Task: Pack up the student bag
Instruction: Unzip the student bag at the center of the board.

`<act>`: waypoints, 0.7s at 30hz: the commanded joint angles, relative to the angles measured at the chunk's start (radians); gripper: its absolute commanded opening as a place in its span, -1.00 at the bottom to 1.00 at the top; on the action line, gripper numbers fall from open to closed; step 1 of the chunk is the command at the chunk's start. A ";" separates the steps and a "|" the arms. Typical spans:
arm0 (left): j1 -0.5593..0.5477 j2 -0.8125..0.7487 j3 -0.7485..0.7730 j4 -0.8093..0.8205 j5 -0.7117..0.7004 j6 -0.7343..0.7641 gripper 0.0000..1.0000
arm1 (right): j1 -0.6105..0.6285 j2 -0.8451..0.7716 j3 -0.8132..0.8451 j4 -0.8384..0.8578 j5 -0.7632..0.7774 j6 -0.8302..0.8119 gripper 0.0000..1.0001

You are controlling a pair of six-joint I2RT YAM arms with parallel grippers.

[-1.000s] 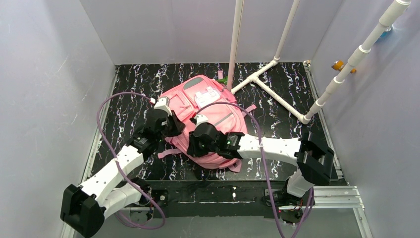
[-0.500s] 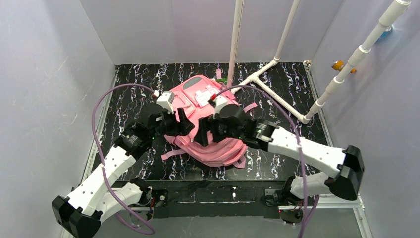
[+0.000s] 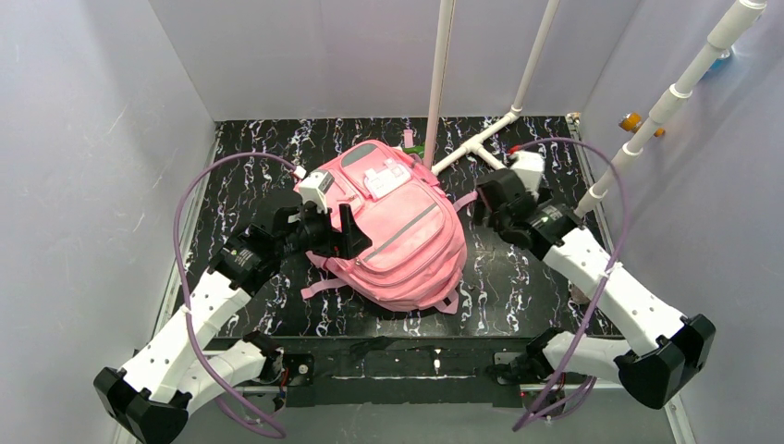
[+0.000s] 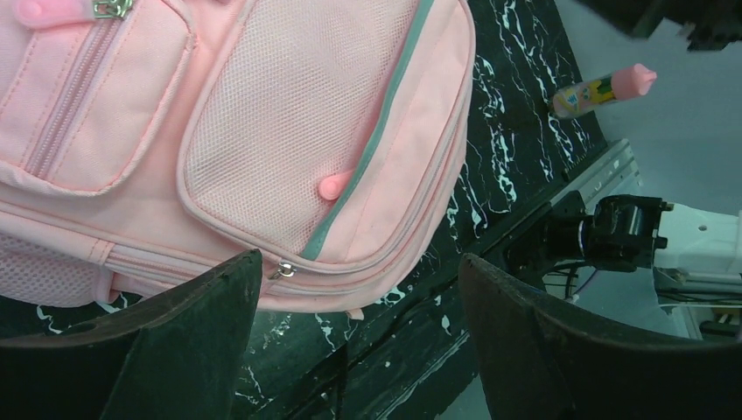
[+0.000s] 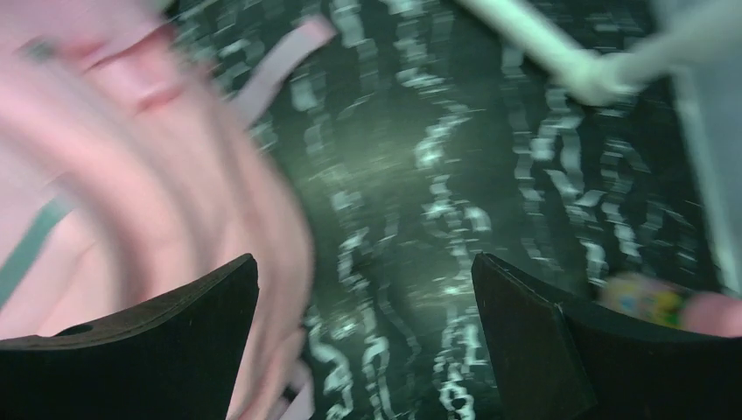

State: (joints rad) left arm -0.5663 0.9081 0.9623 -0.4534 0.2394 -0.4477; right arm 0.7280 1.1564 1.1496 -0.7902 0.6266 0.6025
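The student bag (image 3: 402,231) is a pink backpack lying flat mid-table, front pocket and grey strip up. My left gripper (image 3: 355,235) hovers open over the bag's left side with nothing between its fingers. In the left wrist view the student bag (image 4: 262,131) fills the upper left, a metal zip puller (image 4: 282,269) sits near its lower seam, and the left gripper (image 4: 359,258) stands open. My right gripper (image 3: 483,207) is open just right of the bag, apart from it. The blurred right wrist view shows the bag (image 5: 131,175) at left and the right gripper (image 5: 363,258) open over the table.
A white pipe frame (image 3: 504,171) stands on the table behind and right of the bag. A small tube with a pink cap (image 4: 604,90) lies on the dark marbled table (image 3: 250,185) to the bag's right. Grey walls close in the left, back and right sides.
Both grippers have opened and let go of the bag. The right arm has swung off the bag to its right side. The left gripper has shifted slightly right over the bag.
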 commanded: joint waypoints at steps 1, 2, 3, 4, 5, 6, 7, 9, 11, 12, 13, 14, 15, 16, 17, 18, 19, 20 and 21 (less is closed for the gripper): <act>-0.003 -0.018 0.012 -0.013 0.074 -0.008 0.63 | -0.163 -0.014 0.062 -0.183 0.343 0.078 0.97; -0.003 -0.022 0.006 -0.008 0.084 -0.012 0.64 | -0.239 -0.006 0.059 -0.196 0.364 0.072 0.97; -0.003 -0.027 0.000 0.000 0.095 -0.016 0.64 | -0.297 -0.001 0.051 -0.198 0.381 0.070 0.97; -0.003 -0.030 -0.005 0.006 0.107 -0.018 0.64 | -0.350 -0.004 0.039 -0.185 0.392 0.061 0.97; -0.003 -0.032 -0.010 0.011 0.123 -0.021 0.64 | -0.401 -0.011 0.028 -0.172 0.398 0.052 0.97; -0.003 -0.032 -0.013 0.016 0.129 -0.026 0.64 | -0.459 -0.019 0.019 -0.156 0.402 0.047 0.97; -0.003 -0.034 -0.014 0.022 0.147 -0.031 0.64 | -0.498 -0.029 0.005 -0.130 0.402 0.029 0.97; -0.003 -0.035 -0.018 0.033 0.176 -0.049 0.64 | -0.599 -0.040 -0.018 -0.098 0.398 0.018 0.97; -0.003 -0.039 -0.022 0.045 0.202 -0.063 0.64 | -0.701 -0.047 -0.052 -0.064 0.366 0.000 0.97; -0.003 -0.042 -0.025 0.048 0.211 -0.068 0.64 | -0.761 -0.054 -0.075 -0.046 0.342 -0.004 0.97; -0.003 -0.046 -0.029 0.049 0.217 -0.070 0.64 | -0.803 -0.061 -0.097 -0.031 0.320 -0.009 0.97; -0.003 -0.052 -0.031 0.050 0.222 -0.072 0.64 | -0.836 -0.075 -0.121 -0.019 0.299 -0.007 0.97; -0.003 -0.057 -0.036 0.050 0.225 -0.071 0.65 | -0.866 -0.087 -0.144 -0.010 0.277 -0.006 0.97; -0.003 -0.062 -0.040 0.050 0.226 -0.070 0.65 | -0.895 -0.101 -0.173 0.003 0.251 -0.003 0.97; -0.003 -0.068 -0.045 0.049 0.229 -0.069 0.65 | -0.927 -0.112 -0.204 0.022 0.215 -0.005 0.97; -0.003 -0.074 -0.050 0.048 0.231 -0.068 0.65 | -0.967 -0.120 -0.231 0.037 0.176 -0.010 0.97; -0.003 -0.077 -0.053 0.048 0.232 -0.069 0.65 | -1.003 -0.123 -0.256 0.051 0.138 -0.017 0.97; -0.003 -0.079 -0.056 0.048 0.233 -0.069 0.65 | -1.033 -0.124 -0.275 0.067 0.103 -0.028 0.97; -0.003 -0.081 -0.057 0.049 0.233 -0.070 0.65 | -1.050 -0.126 -0.300 0.091 0.077 -0.046 0.97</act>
State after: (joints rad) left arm -0.5663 0.8577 0.9207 -0.4122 0.4355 -0.5156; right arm -0.2420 1.0527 0.9108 -0.8021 0.8307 0.5941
